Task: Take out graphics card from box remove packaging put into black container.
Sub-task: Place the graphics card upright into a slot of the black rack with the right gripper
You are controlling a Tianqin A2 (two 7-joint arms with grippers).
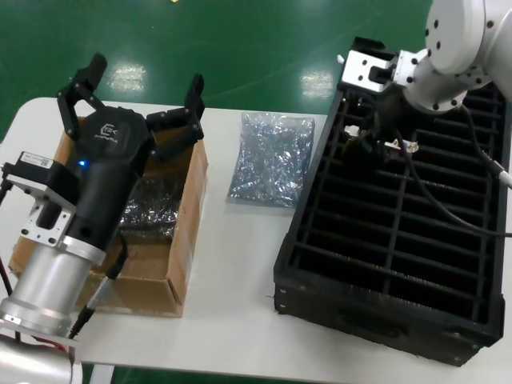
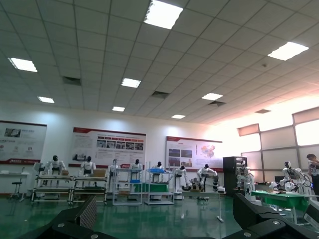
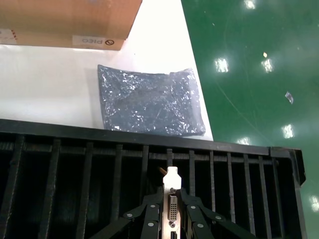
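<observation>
My right tool [image 3: 172, 211] is clamped on the graphics card [image 3: 172, 199], holding it edge-down by its silver bracket directly over a slot at the upper right of the head view. The card's long axis runs along the ribs of the black container [image 1: 336, 308], so I judge a straight descent seats it. The crinkly packaging [image 1: 272, 158] lies flat on the white worktop [image 1: 232, 312]. My left tool [image 1: 132, 100] hangs spread wide above the corrugated box [image 1: 180, 248].

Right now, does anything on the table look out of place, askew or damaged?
Nothing stands out. The empty packaging lies flat between the box and the black container, while the right gripper holds the graphics card upright over a slot.
</observation>
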